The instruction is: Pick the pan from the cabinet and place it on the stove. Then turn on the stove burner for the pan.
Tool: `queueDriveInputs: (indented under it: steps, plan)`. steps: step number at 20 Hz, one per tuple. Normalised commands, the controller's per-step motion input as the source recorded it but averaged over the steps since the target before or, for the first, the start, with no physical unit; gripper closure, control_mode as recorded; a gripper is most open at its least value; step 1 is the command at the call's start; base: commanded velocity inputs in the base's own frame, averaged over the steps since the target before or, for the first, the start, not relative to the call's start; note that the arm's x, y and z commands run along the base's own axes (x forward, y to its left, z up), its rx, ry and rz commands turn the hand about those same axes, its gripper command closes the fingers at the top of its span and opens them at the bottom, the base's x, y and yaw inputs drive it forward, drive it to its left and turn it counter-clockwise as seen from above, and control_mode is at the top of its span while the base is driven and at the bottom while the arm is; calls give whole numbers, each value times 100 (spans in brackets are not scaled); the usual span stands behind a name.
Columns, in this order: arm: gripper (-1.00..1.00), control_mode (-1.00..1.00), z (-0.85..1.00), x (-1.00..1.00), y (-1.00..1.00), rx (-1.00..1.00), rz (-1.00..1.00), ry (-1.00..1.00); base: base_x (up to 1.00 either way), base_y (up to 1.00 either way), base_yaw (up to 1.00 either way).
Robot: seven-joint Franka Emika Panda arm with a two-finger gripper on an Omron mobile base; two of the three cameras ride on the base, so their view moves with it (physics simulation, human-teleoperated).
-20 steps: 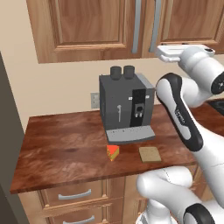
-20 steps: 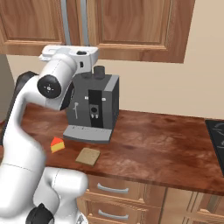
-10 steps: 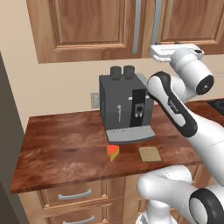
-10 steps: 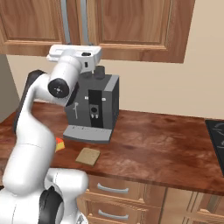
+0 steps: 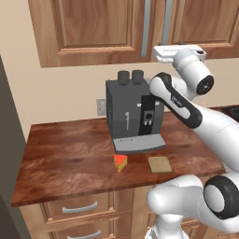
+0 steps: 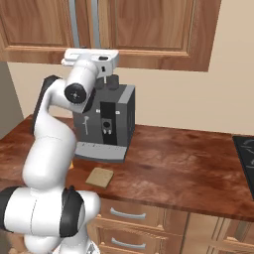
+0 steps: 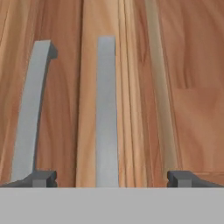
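the gripper (image 7: 112, 177), jaws spread wide and empty, faces the closed cabinet (image 7: 183, 87), one of two stiff, smooth silver bar handles (image 7: 106, 109) between its tips, best pinched mid-bar; the pan presumably sits behind the two doors, above one coffee machine (image 5: 133, 114).

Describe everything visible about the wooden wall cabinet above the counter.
The brown wooden wall cabinet with raised-panel doors hangs above the wood-grain counter, behind the dark grey coffee machine. Its doors are shut. Two long silver vertical bar handles flank the centre seam. The white arm's gripper, jaws open, faces them without touching.
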Motion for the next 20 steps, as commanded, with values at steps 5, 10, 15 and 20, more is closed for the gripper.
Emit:
queueDriveInputs:
  steps: [5, 10, 15, 20]
  plan:
    - [-100, -100, -1, 39, 0, -1, 0, 4, 0, 0, 0]
    - [-100, -100, -1, 42, 3, -1, 0, 4, 0, 0, 0]
    - [-100, -100, -2, 44, 9, -1, 0, 2, 0, 0, 0]
    - [-100, -100, -1, 45, 16, 0, 0, 3, 0, 0, 0]
